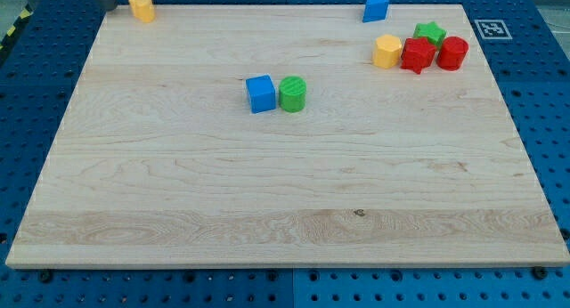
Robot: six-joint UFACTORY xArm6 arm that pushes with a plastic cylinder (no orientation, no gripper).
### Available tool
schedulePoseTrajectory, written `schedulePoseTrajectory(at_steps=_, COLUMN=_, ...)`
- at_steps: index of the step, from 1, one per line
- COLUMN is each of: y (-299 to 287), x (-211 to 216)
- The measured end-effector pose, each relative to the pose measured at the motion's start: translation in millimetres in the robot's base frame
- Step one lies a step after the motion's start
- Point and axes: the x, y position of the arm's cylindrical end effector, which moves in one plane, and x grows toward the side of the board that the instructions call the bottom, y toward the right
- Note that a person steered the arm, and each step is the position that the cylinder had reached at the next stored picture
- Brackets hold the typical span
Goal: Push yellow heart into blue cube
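The yellow heart (141,5) lies at the board's top left corner. The blue cube (261,93) sits left of the board's middle, touching a green cylinder (292,93) on its right. My tip (106,8) shows as a dark rod end at the view's top left edge. It is just left of the yellow heart, with a small gap between them. The blue cube lies far to the lower right of the heart.
A blue triangular block (376,6) sits at the top right. Below it is a cluster: a yellow hexagon (387,52), a red star (416,55), a green star (430,32) and a red cylinder (452,52). The wooden board (285,210) rests on a blue pegboard.
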Motion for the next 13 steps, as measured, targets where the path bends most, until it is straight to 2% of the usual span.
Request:
schedulePoseTrajectory(at_steps=6, y=82.6, x=7.0)
schedulePoseTrajectory(at_steps=9, y=82.6, x=17.1)
schedulePoseTrajectory(at_steps=13, y=130.0, x=25.3)
